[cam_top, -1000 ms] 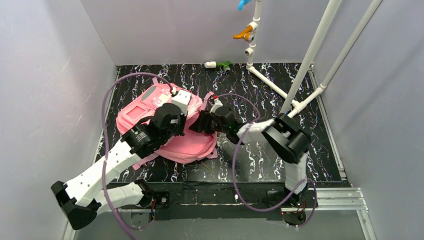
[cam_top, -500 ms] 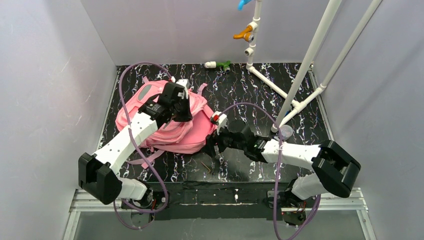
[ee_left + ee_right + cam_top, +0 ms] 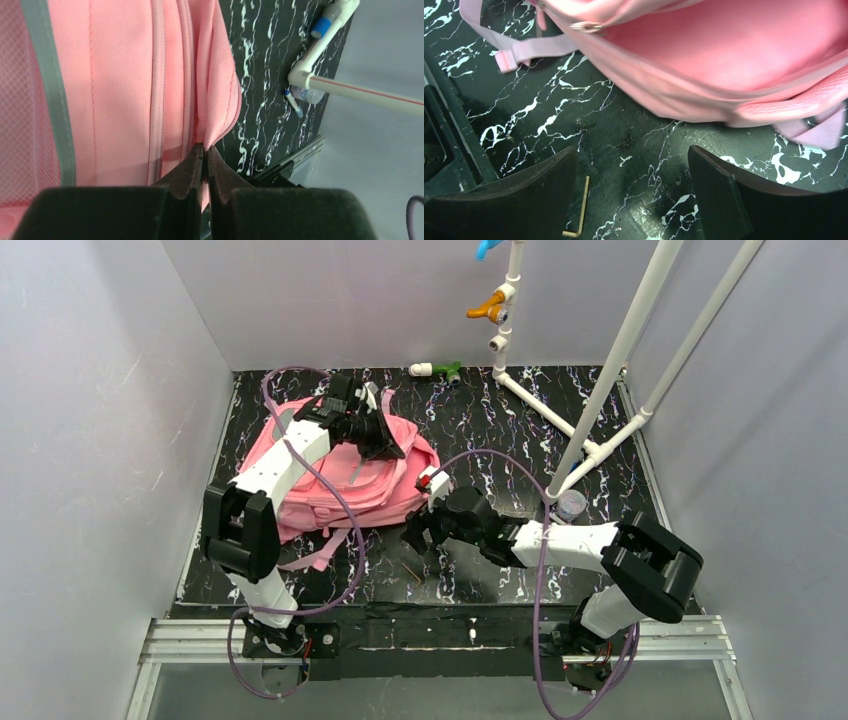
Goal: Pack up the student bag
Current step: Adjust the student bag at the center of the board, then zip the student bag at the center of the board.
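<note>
Now left claw (image 3: 204, 149) tight on edge of student bag (image 3: 115, 90); right claw (image 3: 632, 151) apart.

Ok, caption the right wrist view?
Open right gripper over black marbled table, small brass hex key lying beneath, soft pink fabric backpack ahead.

Black, white-veined worktop (image 3: 470, 410): a pink backpack (image 3: 380, 502) lies just beyond the right hand (image 3: 631, 195), a brass hex key (image 3: 580, 210) under it, white pipework (image 3: 540, 405) well beyond.
</note>
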Controlling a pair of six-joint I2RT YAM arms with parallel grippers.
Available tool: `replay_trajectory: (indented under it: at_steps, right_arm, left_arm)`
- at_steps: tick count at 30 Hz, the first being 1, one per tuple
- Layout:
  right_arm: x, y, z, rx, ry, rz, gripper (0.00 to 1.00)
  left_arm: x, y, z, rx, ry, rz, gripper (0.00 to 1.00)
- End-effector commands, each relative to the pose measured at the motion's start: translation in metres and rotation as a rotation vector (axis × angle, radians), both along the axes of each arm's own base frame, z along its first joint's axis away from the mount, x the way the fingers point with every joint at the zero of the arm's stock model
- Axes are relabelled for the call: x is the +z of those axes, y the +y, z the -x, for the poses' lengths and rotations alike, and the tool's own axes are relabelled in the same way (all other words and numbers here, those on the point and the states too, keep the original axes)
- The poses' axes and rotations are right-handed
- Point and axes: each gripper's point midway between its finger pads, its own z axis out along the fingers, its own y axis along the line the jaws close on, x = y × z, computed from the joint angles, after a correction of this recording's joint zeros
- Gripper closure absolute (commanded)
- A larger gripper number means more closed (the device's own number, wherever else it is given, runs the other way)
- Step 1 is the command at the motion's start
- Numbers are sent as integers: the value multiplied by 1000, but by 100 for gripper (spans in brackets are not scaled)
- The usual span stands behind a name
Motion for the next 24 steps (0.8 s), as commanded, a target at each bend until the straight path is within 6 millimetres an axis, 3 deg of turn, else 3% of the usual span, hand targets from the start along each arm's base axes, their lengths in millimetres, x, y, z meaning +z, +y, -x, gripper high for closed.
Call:
replay_trajectory:
  at_steps: [1, 3, 5, 7, 9, 11, 14, 19, 24]
  right_arm:
    - [29, 22, -13, -59, -92, -63, 13]
    - [32, 31, -16, -139, -78, -101, 13]
    - [31, 47, -14, -197, -59, -115, 13]
    - [29, 65, -7, -243, -58, -115, 13]
    - [28, 87, 0, -261, -52, -138, 16]
    - [31, 110, 6, -262, -34, -194, 27]
    - [31, 139, 10, -268, -20, -257, 34]
    - [3, 167, 3, -301, -38, -201, 39]
    - [-10, 171, -7, -348, -111, -147, 48]
  left_arm:
    - [40, -5, -17, -1, -76, 64, 93]
    - [41, 12, -7, 20, -100, -18, 51]
    - [47, 37, 6, 56, -161, -122, 21]
    - [60, 67, 22, 102, -234, -231, 7]
    - [71, 99, 38, 166, -306, -337, 4]
    - [84, 130, 54, 252, -370, -430, 5]
    - [105, 163, 76, 368, -476, -490, 7]
    - [121, 171, 95, 354, -556, -483, 8]
    - [130, 166, 103, 340, -579, -434, 9]
